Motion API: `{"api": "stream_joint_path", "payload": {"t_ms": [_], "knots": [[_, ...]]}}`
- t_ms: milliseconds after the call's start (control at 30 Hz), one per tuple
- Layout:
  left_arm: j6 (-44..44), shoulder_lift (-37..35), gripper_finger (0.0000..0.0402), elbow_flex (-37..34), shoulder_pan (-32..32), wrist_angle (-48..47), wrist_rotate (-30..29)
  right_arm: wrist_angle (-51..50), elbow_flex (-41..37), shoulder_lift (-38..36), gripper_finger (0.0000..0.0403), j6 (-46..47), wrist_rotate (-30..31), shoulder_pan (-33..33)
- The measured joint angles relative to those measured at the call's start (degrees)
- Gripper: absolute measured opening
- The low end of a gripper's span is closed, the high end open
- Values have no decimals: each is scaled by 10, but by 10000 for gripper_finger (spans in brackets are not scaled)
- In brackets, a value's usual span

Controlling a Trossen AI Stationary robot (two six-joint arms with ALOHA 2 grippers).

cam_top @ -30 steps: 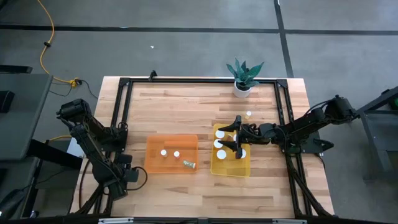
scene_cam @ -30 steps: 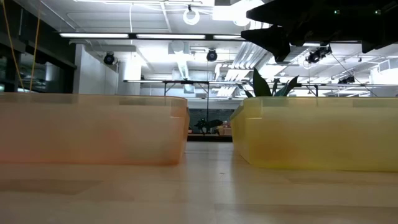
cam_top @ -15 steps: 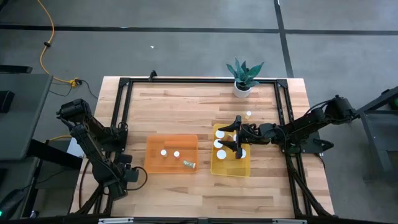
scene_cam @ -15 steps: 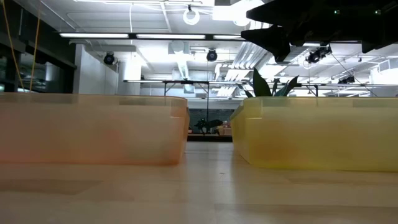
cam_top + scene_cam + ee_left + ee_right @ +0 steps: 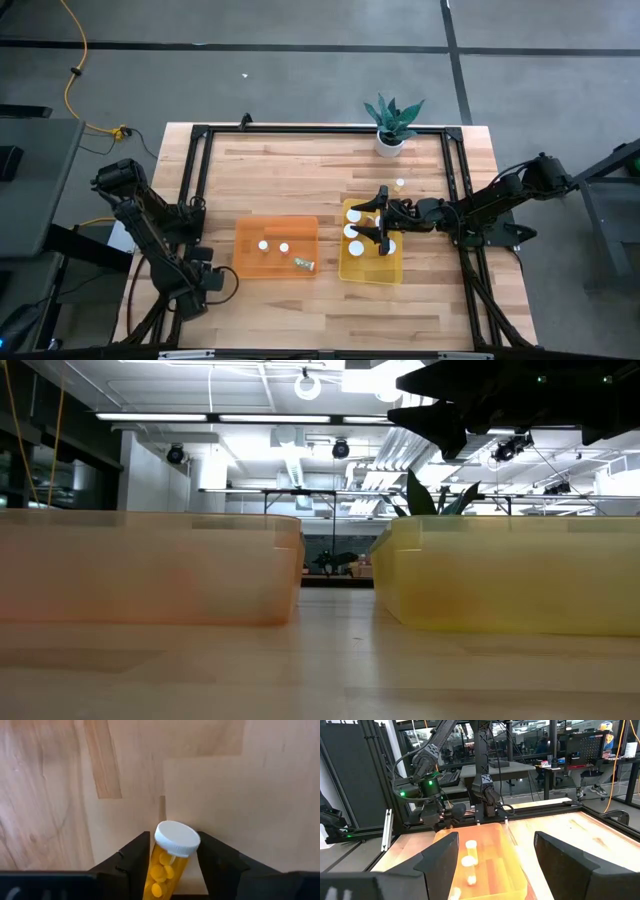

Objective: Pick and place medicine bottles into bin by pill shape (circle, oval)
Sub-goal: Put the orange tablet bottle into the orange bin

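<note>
My left gripper [image 5: 172, 857] is shut on an amber medicine bottle [image 5: 167, 862] with a white cap and round yellow pills; in the high view it is at the table's near left [image 5: 210, 282]. My right gripper [image 5: 381, 226] hangs open and empty over the yellow bin [image 5: 392, 272], which holds several white-capped bottles [image 5: 352, 231]. The orange bin [image 5: 250, 262] holds two upright bottles [image 5: 263, 244] and one lying on its side [image 5: 303, 264]. One more bottle [image 5: 400, 184] stands on the table beyond the yellow bin. My left gripper pinches the bottle's amber body [image 5: 161, 867] just behind the white cap [image 5: 177, 838], between its two fingers [image 5: 134, 857]. The bottle has its cap end facing up between the fingertips, away from the wooden table top.
A white pot with a green plant [image 5: 391, 125] stands at the far edge. A black frame [image 5: 300, 129] runs round the table. In the low view the orange bin [image 5: 150, 565] and the yellow bin [image 5: 510, 575] stand side by side, with a narrow gap between them.
</note>
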Motion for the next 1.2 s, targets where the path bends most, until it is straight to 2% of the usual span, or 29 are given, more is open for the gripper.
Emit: {"api": "stream_joint_path", "payload": {"t_ms": [200, 333, 433, 533, 667, 867, 933, 1033, 1100, 1200], "knots": [[11, 0, 106, 0, 23, 0, 12, 0, 0, 0, 252, 0, 0, 0], [16, -12, 94, 3, 50, -3, 67, 0, 0, 0, 252, 0, 0, 0], [32, -32, 95, 31, 70, -28, 89, 0, 0, 0, 252, 0, 0, 0], [50, -60, 97, 77, 86, -58, 76, 0, 0, 0, 252, 0, 0, 0], [76, -109, 97, 154, 102, -82, -5, 0, 0, 0, 252, 0, 0, 0], [176, -167, 97, 232, 106, -50, -232, -2, 0, 0, 252, 0, 0, 0], [224, -180, 97, 231, 106, -21, -304, -4, 0, 0, 252, 0, 0, 0], [283, -191, 97, 212, 111, 20, -377, -6, 0, 0, 252, 0, 0, 0], [302, -191, 97, 188, 121, 52, -398, -9, 0, 0, 252, 0, 0, 0], [324, -191, 97, 126, 142, 142, -394, -9, 0, 0, 252, 0, 0, 0]]}}
